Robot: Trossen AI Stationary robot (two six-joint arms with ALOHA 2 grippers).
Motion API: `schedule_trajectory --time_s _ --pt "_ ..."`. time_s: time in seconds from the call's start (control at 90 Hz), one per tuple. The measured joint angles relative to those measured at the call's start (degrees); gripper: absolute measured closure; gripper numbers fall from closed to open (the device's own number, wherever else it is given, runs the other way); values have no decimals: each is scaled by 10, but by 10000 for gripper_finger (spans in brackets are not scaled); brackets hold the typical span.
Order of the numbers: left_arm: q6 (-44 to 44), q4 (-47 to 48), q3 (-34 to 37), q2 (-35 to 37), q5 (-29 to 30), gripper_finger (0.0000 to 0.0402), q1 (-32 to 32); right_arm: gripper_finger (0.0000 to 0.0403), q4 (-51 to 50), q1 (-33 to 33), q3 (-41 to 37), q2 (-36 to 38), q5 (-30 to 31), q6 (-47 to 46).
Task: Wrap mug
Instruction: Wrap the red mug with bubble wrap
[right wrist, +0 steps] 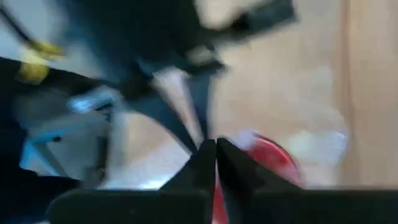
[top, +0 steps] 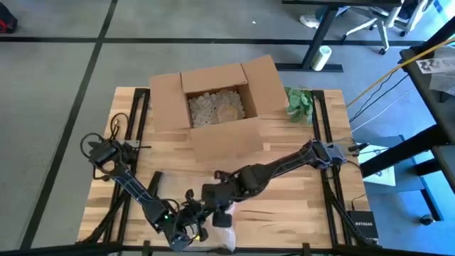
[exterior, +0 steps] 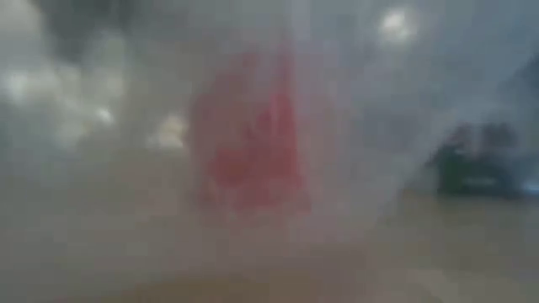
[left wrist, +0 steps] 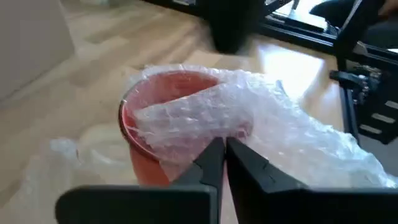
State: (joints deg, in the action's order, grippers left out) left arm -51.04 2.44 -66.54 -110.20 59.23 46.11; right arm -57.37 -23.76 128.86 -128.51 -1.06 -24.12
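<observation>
mug [left wrist: 163, 134] under bubble wrap [left wrist: 261, 130]; left gripper [left wrist: 219, 149], right gripper [right wrist: 215, 149] both closed, only left pinching wrap.

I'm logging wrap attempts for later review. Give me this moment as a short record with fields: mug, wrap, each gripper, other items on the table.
mug: red mug, near front table edge, mouth partly covered
wrap: bubble wrap draped over the mug's rim and one side
left gripper: fingers closed on the bubble wrap at the mug
right gripper: fingers together, beside the mug
box: open cardboard box with filler, at back of table
greenery: green plant sprig beside the box
</observation>
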Motion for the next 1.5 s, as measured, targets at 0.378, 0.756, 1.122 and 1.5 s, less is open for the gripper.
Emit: schedule_trajectory --time_s 0.378,0.756,1.122,1.5 --pt "2 1 1 1 8 402 8 403 -78 8 -1 -56 25 -10" --pt "-87 54 3 19 -11 402 67 403 -66 25 1 -126 -31 13" --pt "-131 61 10 19 -71 402 59 403 -16 33 -1 -128 -42 25" --pt "-115 63 33 19 -76 402 19 403 -6 36 -2 -128 -67 26"
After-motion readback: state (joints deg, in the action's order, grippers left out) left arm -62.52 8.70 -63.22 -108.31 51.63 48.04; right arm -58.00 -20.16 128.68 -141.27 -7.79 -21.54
